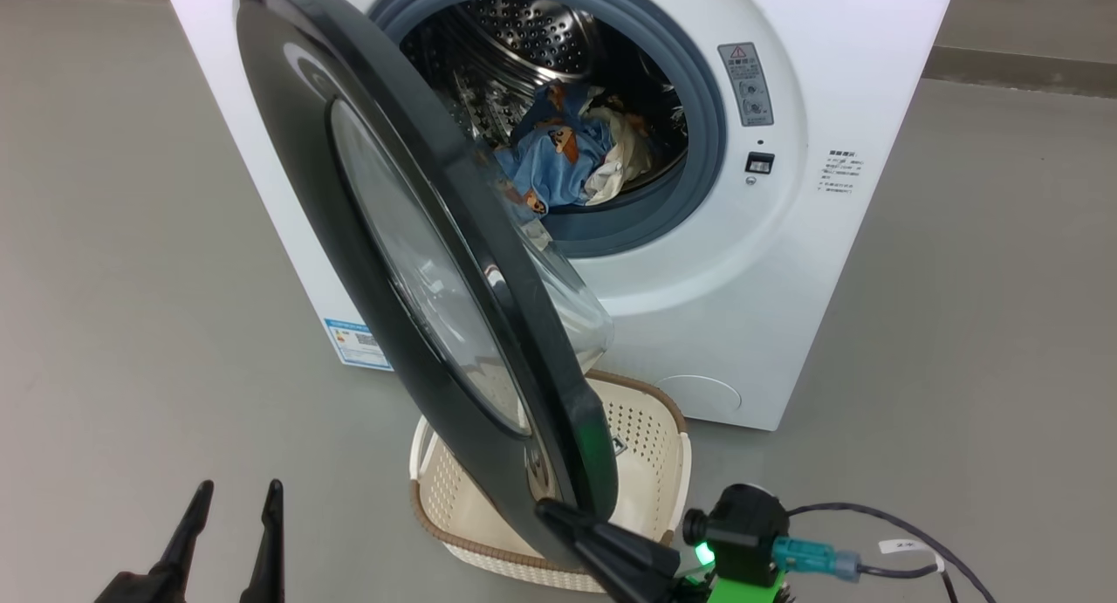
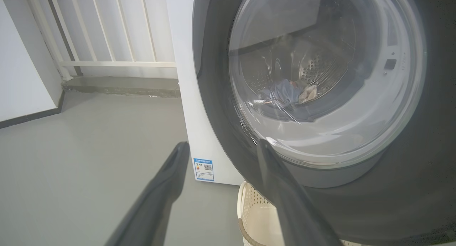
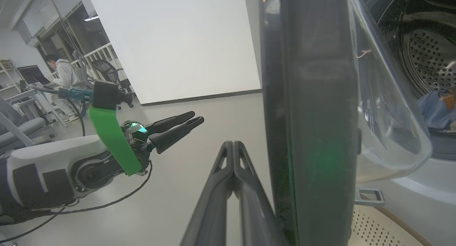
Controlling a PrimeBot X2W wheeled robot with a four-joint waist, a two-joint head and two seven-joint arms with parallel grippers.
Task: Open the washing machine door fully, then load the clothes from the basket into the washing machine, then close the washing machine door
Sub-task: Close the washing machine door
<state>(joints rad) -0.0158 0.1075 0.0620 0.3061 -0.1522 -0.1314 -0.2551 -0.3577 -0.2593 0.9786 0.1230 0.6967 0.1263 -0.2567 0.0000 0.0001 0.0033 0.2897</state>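
The white washing machine (image 1: 742, 306) stands with its black-rimmed door (image 1: 288, 167) swung half open, edge toward me. Blue printed clothes (image 1: 550, 154) with some white cloth lie in the steel drum. Under the door sits the cream basket (image 1: 646, 437); what shows of its inside looks empty. My right gripper (image 1: 550, 509) is shut, its tip against the door's lower outer rim. In the right wrist view the right gripper (image 3: 232, 143) lies beside the door (image 3: 313, 96). My left gripper (image 1: 240, 489) hangs open at lower left, holding nothing. In the left wrist view the left gripper (image 2: 221, 146) faces the door (image 2: 213, 96).
A blue label sticker (image 1: 358, 343) marks the machine's lower left corner. A white railing (image 2: 107, 32) and a raised ledge (image 2: 121, 85) run behind the machine. A person (image 3: 66, 75) sits at a desk far off. A cable (image 1: 907, 542) trails from my right wrist. Grey floor surrounds the machine.
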